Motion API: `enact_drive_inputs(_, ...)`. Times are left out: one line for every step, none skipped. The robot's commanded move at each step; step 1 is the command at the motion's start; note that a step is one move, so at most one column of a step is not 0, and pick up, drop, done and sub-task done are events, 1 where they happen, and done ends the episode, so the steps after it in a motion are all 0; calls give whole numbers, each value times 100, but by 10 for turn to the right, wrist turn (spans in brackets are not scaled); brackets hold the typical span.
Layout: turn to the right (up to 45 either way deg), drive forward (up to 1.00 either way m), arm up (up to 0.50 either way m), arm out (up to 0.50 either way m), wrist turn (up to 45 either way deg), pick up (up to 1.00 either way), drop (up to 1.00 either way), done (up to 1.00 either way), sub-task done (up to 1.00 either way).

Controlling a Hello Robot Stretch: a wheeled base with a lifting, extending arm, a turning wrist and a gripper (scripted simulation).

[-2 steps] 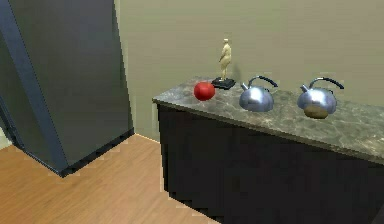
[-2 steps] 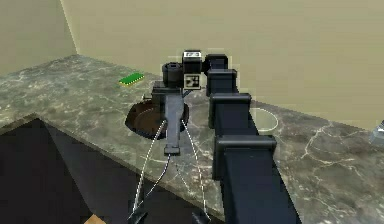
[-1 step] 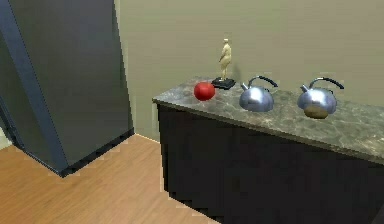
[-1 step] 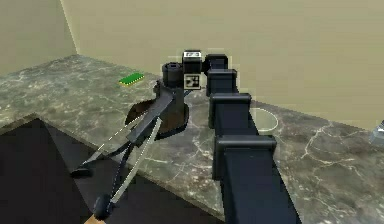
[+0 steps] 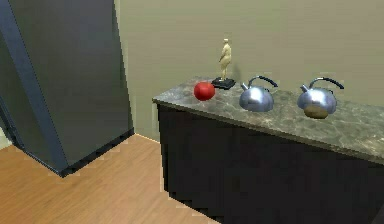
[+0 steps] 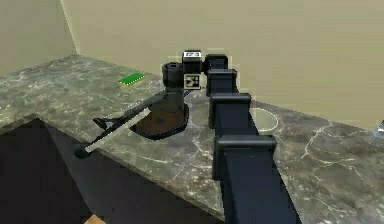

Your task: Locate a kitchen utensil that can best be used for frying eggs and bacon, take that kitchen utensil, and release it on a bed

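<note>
Forward view, from the left: tall dark grey slab (image 5: 60, 80) against the wall, then wood floor (image 5: 90, 185). Dark cabinet under a stone-topped bench (image 5: 350, 125). On the bench: red round thing (image 5: 204, 90), pale statuette (image 5: 225, 62) on a dark base just behind it, then two metal kettles (image 5: 257, 96) (image 5: 318, 98) standing apart. None of these fries anything.

Arm side view, from the left: the gripper's long fingers run out to about the bench's near edge. Small green flat thing (image 6: 131, 80) lies farther back, apart from them. The frying pan (image 6: 165, 118), dark and round, lies flat on the bench top. The wrist (image 6: 174, 90) is at the pan's far side, with white marker squares (image 6: 192, 60) beside it. I cannot tell whether the hand touches the pan or has hold of anything, since the pan sits on the bench right behind it. The arm (image 6: 240, 150) reaches out over the bench. A thin white curved rim (image 6: 264, 116) shows just past the arm.

Judgement: the step in hand is the grasp of the pan; the carry to a bed lies ahead.

Risks:
- Grip lands at the bowl's rim, far from the handle's end. The handle would weigh it down and the pan could tilt or twist out on the lift.
- A low lift lets the handle drag on the bench edge and lever the pan loose.
- When the base turns, the protruding handle could strike the cabinet or a wall.
</note>
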Motion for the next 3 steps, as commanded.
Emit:
enact_drive_inputs(0,0,0,0,450,0,0,0,0)
enact_drive_inputs(0,0,0,0,150,0,0,0,0)
enact_drive_inputs(0,0,-12,0,0,0,0,0,0)
